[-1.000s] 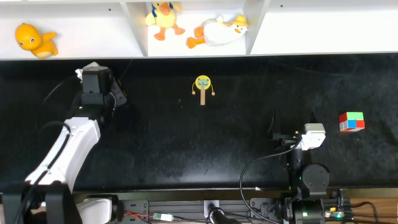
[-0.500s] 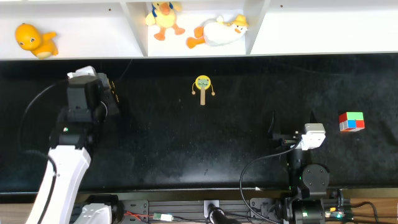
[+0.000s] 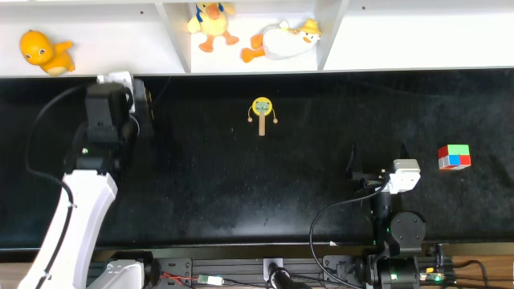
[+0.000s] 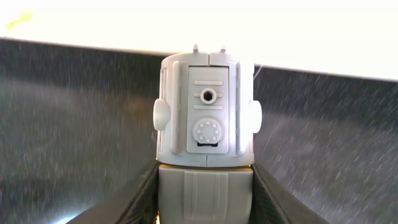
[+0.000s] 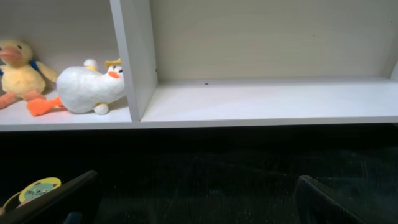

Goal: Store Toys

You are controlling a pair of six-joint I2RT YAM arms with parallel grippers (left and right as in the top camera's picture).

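A grey toy robot (image 4: 207, 106) stands upright between the fingers of my left gripper (image 4: 205, 202), which is shut on its base. This gripper (image 3: 141, 106) hovers over the black table (image 3: 241, 185) at the far left, close to the white shelf's (image 3: 257, 64) front edge. An orange dinosaur-like plush lies in the left compartment. A yellow duck (image 3: 211, 24) and a white duck (image 3: 281, 40) share the middle one. A yellow rattle drum (image 3: 262, 110) lies mid-table, and a colour cube (image 3: 454, 156) sits at the right. My right gripper (image 5: 196, 208) is open, low near its base.
The shelf's right compartment (image 5: 267, 99) has a bare floor, with a divider wall (image 5: 134, 62) between it and the white duck (image 5: 93, 87). The rattle drum (image 5: 31, 190) shows beside the right gripper's finger. Cables run along the table's near edge.
My left arm swung left and then toward the shelf, carrying the grey toy robot with it. The right arm has stayed still.
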